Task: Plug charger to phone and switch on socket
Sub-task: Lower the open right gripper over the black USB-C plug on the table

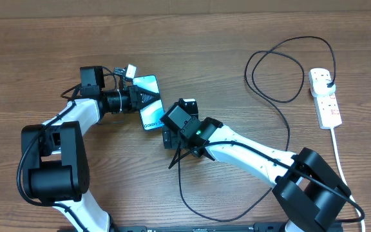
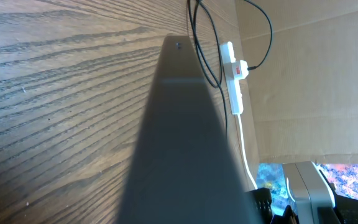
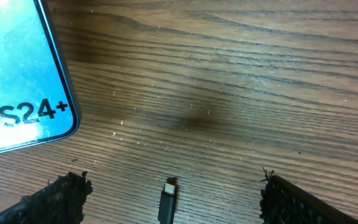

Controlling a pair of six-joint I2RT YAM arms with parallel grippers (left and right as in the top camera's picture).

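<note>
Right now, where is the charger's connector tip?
In the right wrist view, the connector tip sits low at centre, inside the open right end effector, just right of the phone and its corner.

You have a brown wood-grain counter [image 1: 192, 38] under everything, its dark streaks running lengthwise. Along its far edge stands a plain cardboard wall [image 2: 316, 81], creased by a horizontal fold. Below that wall, the left wrist view gives you a blurred blue and pink patch [image 2: 353, 180]; you cannot tell what it is
</note>
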